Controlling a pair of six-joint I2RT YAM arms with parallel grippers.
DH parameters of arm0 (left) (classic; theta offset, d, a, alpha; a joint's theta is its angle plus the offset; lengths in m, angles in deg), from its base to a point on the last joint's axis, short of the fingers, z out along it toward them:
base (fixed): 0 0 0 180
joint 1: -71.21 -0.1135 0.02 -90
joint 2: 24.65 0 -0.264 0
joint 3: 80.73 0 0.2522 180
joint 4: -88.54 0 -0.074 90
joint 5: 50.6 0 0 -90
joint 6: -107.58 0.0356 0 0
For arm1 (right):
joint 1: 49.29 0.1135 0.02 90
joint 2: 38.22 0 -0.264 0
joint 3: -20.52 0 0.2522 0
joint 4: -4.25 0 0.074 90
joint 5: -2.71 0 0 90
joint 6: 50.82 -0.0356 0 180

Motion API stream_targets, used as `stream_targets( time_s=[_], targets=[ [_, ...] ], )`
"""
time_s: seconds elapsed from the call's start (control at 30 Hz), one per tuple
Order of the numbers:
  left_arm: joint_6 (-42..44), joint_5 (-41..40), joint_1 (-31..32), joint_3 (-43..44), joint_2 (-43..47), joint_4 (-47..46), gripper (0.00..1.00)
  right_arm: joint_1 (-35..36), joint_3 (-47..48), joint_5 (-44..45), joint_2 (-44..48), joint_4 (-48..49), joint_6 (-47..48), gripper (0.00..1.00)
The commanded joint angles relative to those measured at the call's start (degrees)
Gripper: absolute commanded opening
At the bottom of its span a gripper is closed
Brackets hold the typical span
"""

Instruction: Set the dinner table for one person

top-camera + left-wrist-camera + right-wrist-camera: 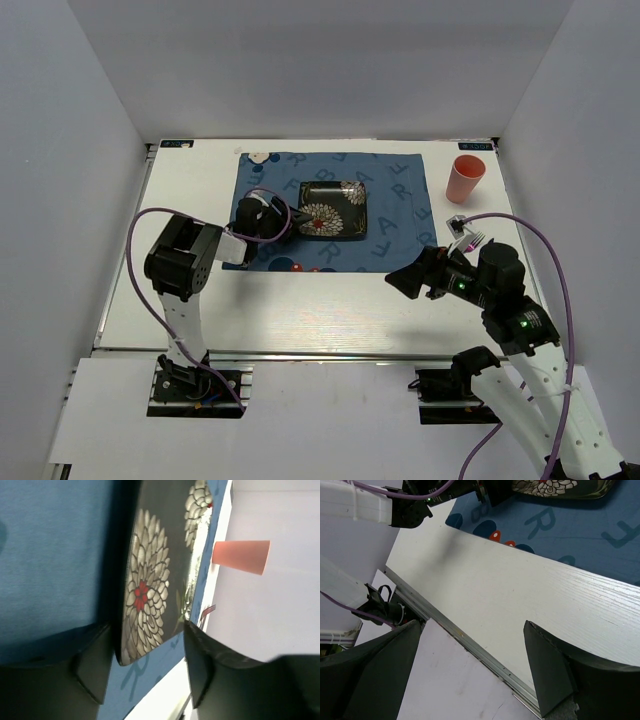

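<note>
The dinner table (330,315) is a large white top with a metal rail (470,641) along its near edge. A black rectangular plate with white flowers (333,210) lies on a blue letter-printed mat (400,215). My left gripper (288,220) is open at the plate's left end; in the left wrist view the plate's corner (145,595) lies between the spread fingers (200,665). My right gripper (402,281) is open and empty above the bare table right of the mat's front, its fingers (547,670) well back from the rail.
A pink cup (465,178) stands upright at the back right, also in the left wrist view (242,556). A fork (469,239) lies on the table below the cup, beside the right arm. A small white round thing (259,157) sits at the mat's back left corner.
</note>
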Motion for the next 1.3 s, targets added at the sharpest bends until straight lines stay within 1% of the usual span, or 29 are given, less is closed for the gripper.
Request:
stream_targets(
  time_s=[0.0,0.2,0.23,0.27,0.3,0.33,0.47,0.53,0.57,0.6,0.63,0.67,0.7,0.73,0.77,0.8,0.83,0.87,0.9,0.93,0.97,1.0,1.03,1.1,1.13,1.17,1.2,1.23,1.27],
  targets=[
    [0.2,-0.9,-0.4,0.8,5.4,-1.4,0.68,0.0,-0.2,-1.0,0.0,2.3,0.2,0.89],
    [0.4,-2.0,-0.4,-0.1,8.5,0.9,0.71,0.0,-0.3,-1.0,-1.4,3.4,0.0,0.89],
    [0.4,-2.4,-0.4,-0.4,9.2,3.0,0.81,-0.1,-0.1,-0.4,-2.1,3.2,0.1,0.89],
    [0.4,-3.5,-0.4,-0.6,9.9,4.4,0.96,0.0,0.3,1.9,-3.0,3.0,0.0,0.89],
    [0.5,-4.2,-0.4,-0.8,10.9,5.5,0.98,-0.2,0.7,3.3,-5.3,2.7,0.0,0.89],
    [0.8,-5.0,-0.4,-0.9,12.4,9.1,0.98,-0.1,2.0,4.9,-6.6,2.8,0.0,0.89],
    [1.4,-5.6,-0.4,-1.5,15.0,12.7,0.98,-0.1,4.5,4.6,-14.6,6.1,0.0,0.89],
    [1.5,-5.8,-0.9,-1.7,16.1,15.0,0.98,-0.4,6.2,7.2,-17.4,6.7,0.3,0.89],
    [1.9,-6.3,-0.9,-1.4,17.8,16.6,0.98,-0.4,8.7,11.0,-21.0,6.7,0.8,0.89],
    [3.0,-7.9,-0.9,-0.7,18.7,19.0,0.98,-0.8,10.3,12.4,-23.0,6.6,1.3,0.89],
    [3.5,-9.0,-0.9,0.0,19.6,25.4,0.98,-1.5,12.0,14.2,-25.0,6.5,1.7,0.89],
    [4.3,-10.0,-0.9,2.4,21.2,29.1,0.98,-1.8,15.7,14.9,-29.2,6.5,2.8,0.89],
    [5.6,-11.9,-0.9,3.6,21.5,32.8,0.98,-2.1,17.8,15.6,-31.3,6.5,3.0,0.89],
    [6.4,-12.8,-0.9,4.5,22.2,40.5,0.98,-2.5,19.7,17.2,-33.2,6.3,3.3,0.89],
    [7.1,-13.8,-0.9,6.5,23.2,43.2,0.98,-3.1,24.3,18.8,-37.5,5.6,4.1,0.89],
    [9.2,-15.9,-0.9,7.5,24.0,46.2,0.98,-4.0,27.0,20.3,-40.0,4.6,5.8,0.89],
    [10.4,-17.0,-0.9,8.3,24.7,51.5,0.98,-4.7,29.9,24.1,-42.5,3.6,6.9,0.89],
    [11.9,-17.8,-1.4,9.2,26.3,54.3,0.98,-6.2,36.3,26.8,-48.2,0.4,8.1,0.89],
    [14.8,-19.3,-1.4,10.9,27.1,59.2,0.98,-6.9,40.0,29.4,-51.7,-1.7,10.6,0.89],
    [16.7,-19.6,-1.4,11.7,27.6,61.5,0.98,-7.6,43.8,32.4,-58.8,-4.2,11.8,0.89],
    [19.0,-19.6,-1.4,12.7,28.1,63.8,0.98,-8.3,52.9,36.6,-62.0,-11.7,12.1,0.89],
    [23.7,-19.6,-1.4,14.8,28.4,68.9,0.98,-9.2,56.7,39.8,-65.3,-14.3,13.1,0.89],
    [25.9,-20.2,-1.4,15.7,28.6,71.0,0.98,-9.8,59.1,43.0,-69.8,-15.6,14.2,0.89],
    [31.4,-20.7,-1.4,16.2,29.5,77.0,0.98,-11.9,64.5,45.4,-73.1,-16.1,15.9,0.89],
    [33.2,-20.2,-1.4,15.4,30.2,77.9,0.98,-13.1,66.1,45.4,-76.3,-16.3,16.7,0.89],
    [36.1,-19.6,-1.4,14.4,31.1,78.3,0.98,-13.1,67.5,45.6,-77.7,-16.3,17.4,0.89],
    [37.1,-19.2,-1.4,13.2,33.3,78.5,0.98,-13.8,69.4,46.5,-79.2,-15.3,18.6,0.89],
    [38.0,-18.8,-1.4,10.5,34.6,78.3,0.98,-13.8,69.8,46.6,-81.5,-14.1,22.1,0.89],
    [39.5,-17.1,-1.4,9.6,35.9,78.1,0.98,-13.9,70.4,47.3,-82.9,-13.3,23.1,0.89]
  ],
)
